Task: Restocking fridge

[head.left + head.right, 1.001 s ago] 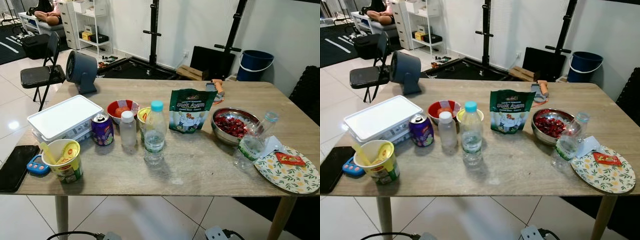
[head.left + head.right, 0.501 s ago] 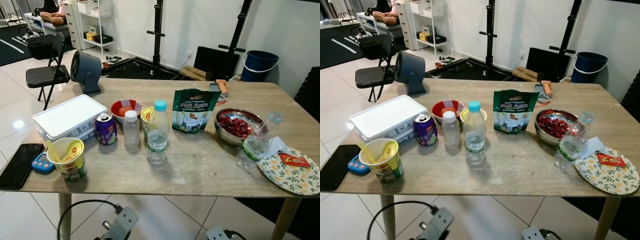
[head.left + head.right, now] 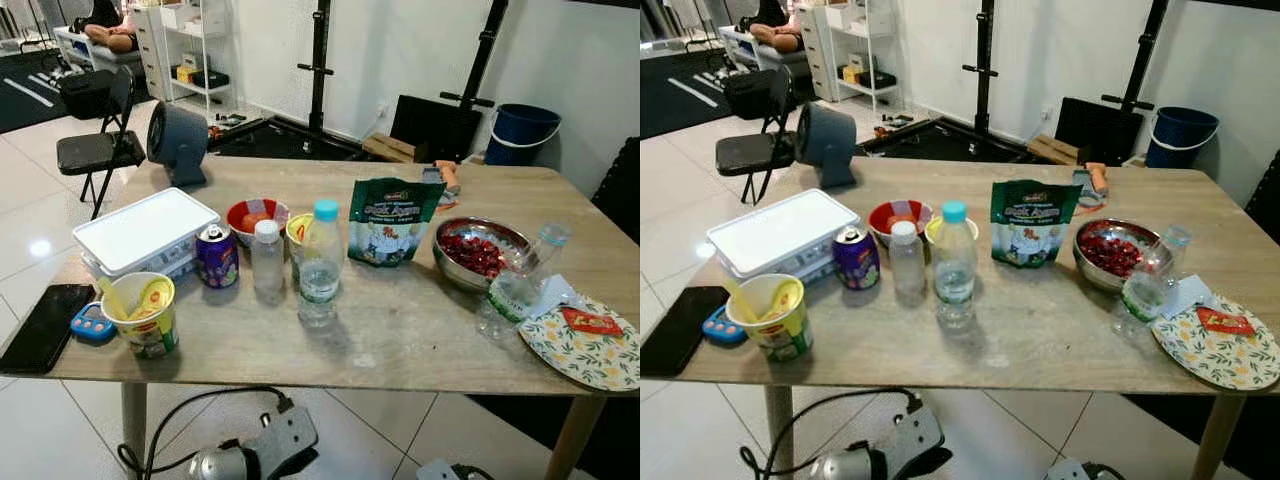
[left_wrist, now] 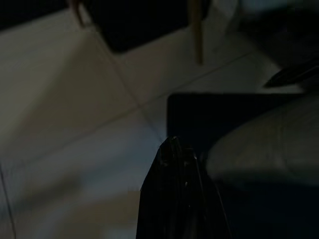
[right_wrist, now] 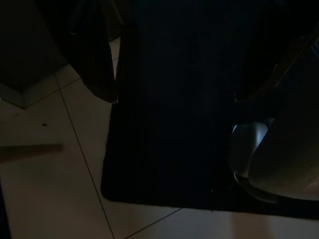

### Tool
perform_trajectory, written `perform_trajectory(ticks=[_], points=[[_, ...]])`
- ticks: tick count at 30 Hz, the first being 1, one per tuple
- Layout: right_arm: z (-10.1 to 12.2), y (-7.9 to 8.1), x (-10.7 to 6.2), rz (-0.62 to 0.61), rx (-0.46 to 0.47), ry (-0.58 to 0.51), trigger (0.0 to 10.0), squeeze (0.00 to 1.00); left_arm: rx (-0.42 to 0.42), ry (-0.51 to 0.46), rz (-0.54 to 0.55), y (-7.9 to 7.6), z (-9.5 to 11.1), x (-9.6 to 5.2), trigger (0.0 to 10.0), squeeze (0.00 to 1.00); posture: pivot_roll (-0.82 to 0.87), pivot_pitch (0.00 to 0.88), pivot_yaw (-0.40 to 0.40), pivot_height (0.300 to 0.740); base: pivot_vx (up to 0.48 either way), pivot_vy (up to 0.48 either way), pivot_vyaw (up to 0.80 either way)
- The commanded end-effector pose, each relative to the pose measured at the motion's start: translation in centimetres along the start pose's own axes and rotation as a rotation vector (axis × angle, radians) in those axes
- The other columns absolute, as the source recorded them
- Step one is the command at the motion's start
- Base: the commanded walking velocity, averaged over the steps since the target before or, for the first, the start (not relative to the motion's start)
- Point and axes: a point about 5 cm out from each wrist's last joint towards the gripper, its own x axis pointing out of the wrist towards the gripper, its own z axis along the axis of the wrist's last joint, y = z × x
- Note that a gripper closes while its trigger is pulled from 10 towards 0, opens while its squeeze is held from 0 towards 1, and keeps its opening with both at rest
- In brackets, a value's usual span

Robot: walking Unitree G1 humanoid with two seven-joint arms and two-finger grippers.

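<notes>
A wooden table [image 3: 400,335] stands before me with the goods on it. At its middle are a blue-capped water bottle [image 3: 320,265], a small white-capped bottle [image 3: 267,260] and a purple can [image 3: 216,256]. Behind them are a red bowl [image 3: 252,215] and a green snack bag [image 3: 392,220]. A steel bowl of red fruit [image 3: 480,252] and a leaning clear bottle [image 3: 518,285] are at the right. My left arm [image 3: 250,460] shows low, below the table's front edge. My left gripper [image 4: 172,149] is shut over the floor tiles. My right gripper [image 5: 174,99] hangs open above a dark mat.
A white lidded box [image 3: 145,232], a noodle cup [image 3: 143,315], a phone [image 3: 42,327] and a blue key fob [image 3: 93,325] fill the table's left. A floral plate [image 3: 585,345] lies at the right corner. Beyond are a grey fan [image 3: 178,140], a folding chair [image 3: 95,145], a blue bucket [image 3: 525,125] and a seated person [image 3: 110,30].
The camera has shifted a little, sliding the table rightward in the picture. My left arm with its cable has risen into view below the table's front edge.
</notes>
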Motion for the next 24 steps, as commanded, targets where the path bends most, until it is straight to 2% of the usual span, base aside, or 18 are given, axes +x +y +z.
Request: perform_trajectory(ticks=[1, 2, 3, 4, 6, 10, 13, 19, 21, 22, 23, 24], points=[[-0.4, -0.2, -0.1, -0.008, -0.013, 0.015, 10.0, 0.00, 0.022, -0.032, -0.017, 0.2, 0.8, 0.0, 10.0, 0.00, -0.02, 0.000, -0.021, 0.740, 0.000, 0.000, 0.00], [-0.4, -0.2, -0.1, -0.008, -0.013, 0.016, 10.0, 0.00, 0.029, -0.080, -0.051, 0.2, 1.9, 0.3, 10.0, 0.00, -0.02, 0.000, -0.021, 0.740, 0.000, 0.000, 0.00], [-0.4, -0.1, 0.0, -0.008, -0.014, 0.017, 10.0, 0.00, 0.041, -0.157, -0.121, 0.0, 3.9, 0.5, 10.0, 0.00, -0.02, 0.000, -0.019, 0.740, 0.000, 0.000, 0.00], [-0.4, -0.1, 0.0, -0.008, -0.014, 0.017, 10.0, 0.00, 0.041, -0.157, -0.121, 0.0, 3.9, 0.5, 10.0, 0.00, -0.02, 0.000, -0.019, 0.740, 0.000, 0.000, 0.00], [-0.4, -0.1, 0.0, -0.006, -0.015, 0.018, 10.0, 0.00, 0.053, -0.206, -0.206, -0.6, 5.5, 0.6, 10.0, 0.00, -0.02, 0.000, -0.017, 0.740, 0.000, 0.000, 0.00], [-0.4, -0.1, 0.0, -0.007, -0.014, 0.018, 10.0, 0.00, 0.072, -0.230, -0.260, -0.9, 6.7, 0.5, 10.0, 0.00, -0.02, 0.000, -0.017, 0.740, 0.000, 0.000, 0.00], [-0.4, 0.0, 0.0, -0.008, -0.011, 0.020, 10.0, 0.00, 0.103, -0.259, -0.255, -0.7, 7.9, 0.5, 10.0, 0.00, -0.02, 0.000, -0.017, 0.740, 0.000, 0.000, 0.00], [-0.5, 0.0, 0.0, -0.008, -0.012, 0.022, 10.0, 0.00, 0.130, -0.437, -0.168, 0.9, 12.5, -0.9, 10.0, 0.00, -0.02, 0.000, -0.015, 0.740, 0.000, 0.000, 0.00], [-0.5, 0.0, 0.0, -0.007, -0.013, 0.022, 10.0, 0.00, 0.137, -0.457, -0.155, 1.1, 13.1, -1.1, 10.0, 0.00, -0.02, 0.000, -0.015, 0.740, 0.000, 0.000, 0.00], [-0.5, 0.0, 0.0, -0.007, -0.013, 0.022, 10.0, 0.00, 0.155, -0.496, -0.113, 1.6, 14.2, -1.4, 10.0, 0.00, -0.02, 0.000, -0.014, 0.740, 0.000, 0.000, 0.00], [-0.4, 0.0, 0.0, -0.007, -0.013, 0.022, 10.0, 0.00, 0.210, -0.555, -0.067, 2.3, 16.4, -2.1, 10.0, 0.00, -0.02, 0.000, -0.014, 0.740, 0.000, 0.000, 0.00], [-0.4, 0.0, 0.0, -0.007, -0.014, 0.022, 10.0, 0.00, 0.225, -0.569, -0.060, 2.4, 17.1, -2.4, 10.0, 0.00, -0.02, 0.000, -0.014, 0.740, 0.000, 0.000, 0.00]])
